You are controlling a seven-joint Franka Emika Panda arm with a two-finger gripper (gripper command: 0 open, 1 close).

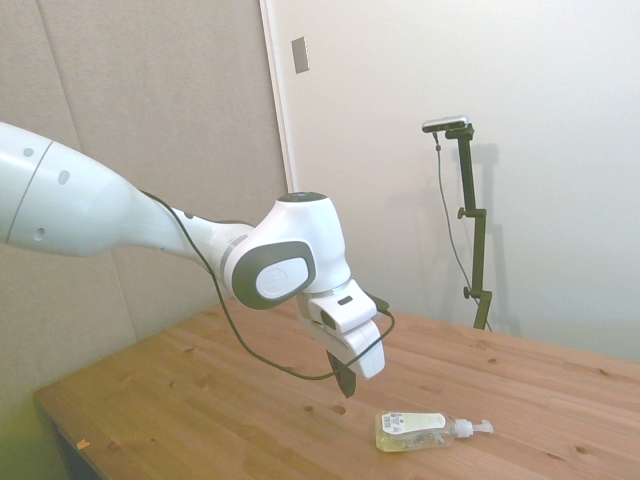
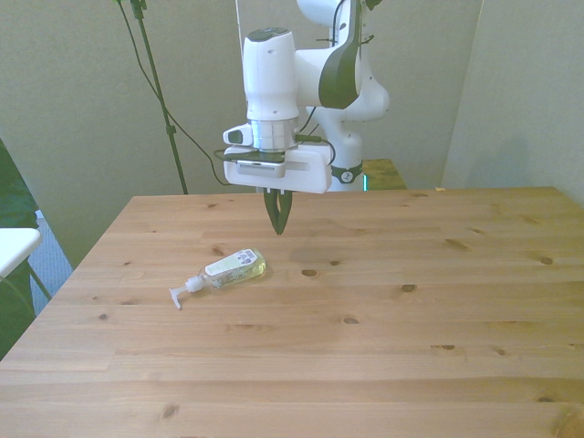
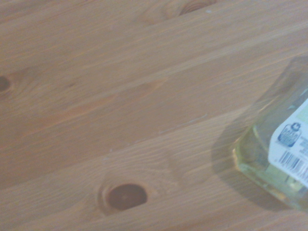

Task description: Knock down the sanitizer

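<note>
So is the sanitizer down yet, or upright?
Down. The sanitizer lies on its side on the table, pump toward the front view's left, apart from the gripper above it.

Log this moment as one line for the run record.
sanitizer: lying on its side on table | hand: shut, empty, above table, apart from bottle | task: looks done
</note>
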